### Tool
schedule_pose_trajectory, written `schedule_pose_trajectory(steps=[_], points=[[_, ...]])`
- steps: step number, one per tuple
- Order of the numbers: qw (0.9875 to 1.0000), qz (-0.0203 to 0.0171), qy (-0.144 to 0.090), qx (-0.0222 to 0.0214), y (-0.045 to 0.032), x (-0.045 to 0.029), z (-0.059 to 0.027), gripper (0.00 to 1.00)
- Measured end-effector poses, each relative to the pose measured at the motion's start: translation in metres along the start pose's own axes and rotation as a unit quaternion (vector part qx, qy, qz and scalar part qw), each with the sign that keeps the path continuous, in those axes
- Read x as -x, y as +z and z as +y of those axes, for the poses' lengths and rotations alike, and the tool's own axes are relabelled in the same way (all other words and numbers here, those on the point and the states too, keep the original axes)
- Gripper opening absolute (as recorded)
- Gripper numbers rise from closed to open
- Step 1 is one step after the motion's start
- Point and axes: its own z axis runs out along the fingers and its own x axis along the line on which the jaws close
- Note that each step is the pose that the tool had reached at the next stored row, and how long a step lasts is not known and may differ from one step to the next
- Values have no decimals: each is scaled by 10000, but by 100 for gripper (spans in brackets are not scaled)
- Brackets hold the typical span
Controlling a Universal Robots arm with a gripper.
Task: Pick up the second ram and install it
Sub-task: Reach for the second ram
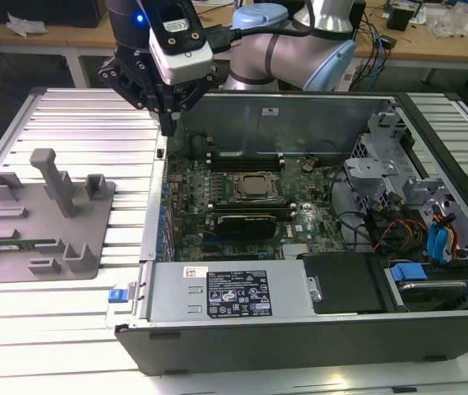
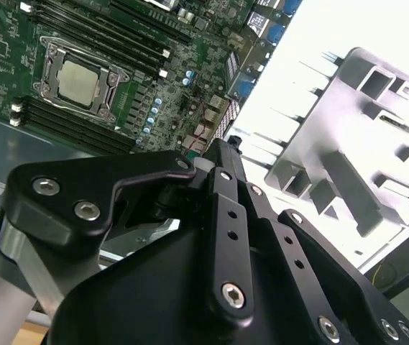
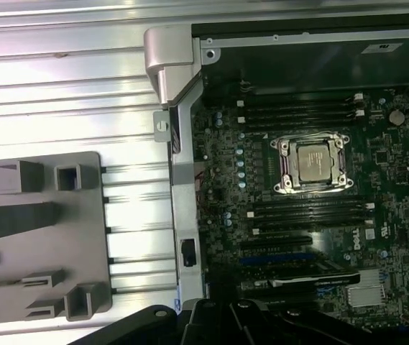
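Ram point(image 1: 20, 243) well apart from claw point(image 1: 168, 126)

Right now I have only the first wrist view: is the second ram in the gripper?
Observer: No. In the exterior view the second ram lies flat on the grey fixture tray, at the exterior view's left of the computer case.
Operator: Where is the gripper?
Observer: The gripper hangs above the case's edge on the tray side, apart from the ram.
Operator: Open or shut?
Observer: In the second wrist view its fingers are shut, nothing visible between them.
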Motion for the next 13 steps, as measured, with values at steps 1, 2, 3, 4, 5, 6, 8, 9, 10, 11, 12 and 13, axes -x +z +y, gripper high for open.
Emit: schedule_pose_trajectory(steps=[1, 2, 3, 4, 5, 6, 8, 9, 10, 11, 12, 13], points=[[10000, 0, 0, 0, -1, -17, -1, 8], [10000, 0, 0, 0, -1, -26, -2, 8], [10000, 0, 0, 0, -1, -38, -3, 8], [10000, 0, 0, 0, -1, -44, -3, 8], [10000, 0, 0, 0, -1, -52, -4, 8], [10000, 0, 0, 0, -2, -56, -4, 8], [10000, 0, 0, 0, -2, -77, -6, 8], [10000, 0, 0, 0, -2, -84, -6, 8], [10000, 0, 0, 0, -2, -95, -7, 8], [10000, 1, 1, -1, -4, -110, -8, 8], [10000, 0, 0, 0, -4, -132, -10, 8], [10000, 0, 0, 0, -4, -144, -11, 8]])
